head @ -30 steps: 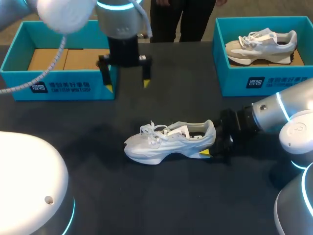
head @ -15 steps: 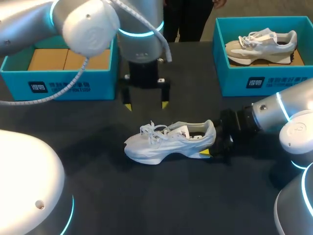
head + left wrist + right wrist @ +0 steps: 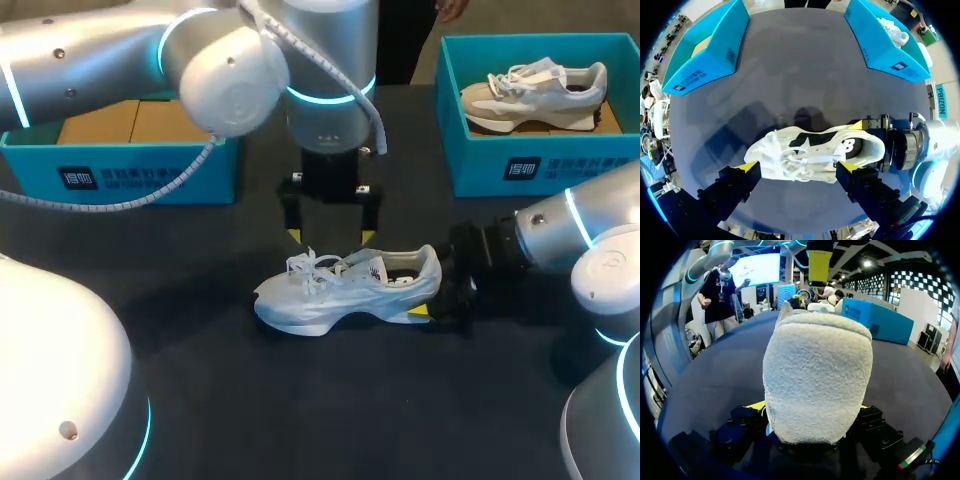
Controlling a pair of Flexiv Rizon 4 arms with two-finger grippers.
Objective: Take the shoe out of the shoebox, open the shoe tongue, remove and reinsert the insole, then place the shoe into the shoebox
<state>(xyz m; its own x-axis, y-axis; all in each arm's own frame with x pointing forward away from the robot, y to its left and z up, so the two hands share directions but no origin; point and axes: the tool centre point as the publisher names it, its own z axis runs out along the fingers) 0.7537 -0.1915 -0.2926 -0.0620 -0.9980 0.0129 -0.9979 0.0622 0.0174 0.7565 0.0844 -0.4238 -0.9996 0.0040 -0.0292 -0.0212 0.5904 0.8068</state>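
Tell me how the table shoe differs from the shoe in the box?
The table shoe is white; the boxed shoe is partly tan. The table shoe sits out with the right claw gripping its heel; the boxed shoe lies untouched in its blue box. Both are laced sneakers.

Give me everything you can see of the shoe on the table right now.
The shoe is a white, low trainer with white laces, tied loosely, a dark mark on its side and a fleecy-looking heel. It stands upright on its sole on the dark table, toe toward my left side, heel toward my right arm. The right gripper clamps the heel from both sides. The left gripper hangs open above the laces, not touching as far as I can see. Its opening looks dark; the insole is dark, with white printing on it.
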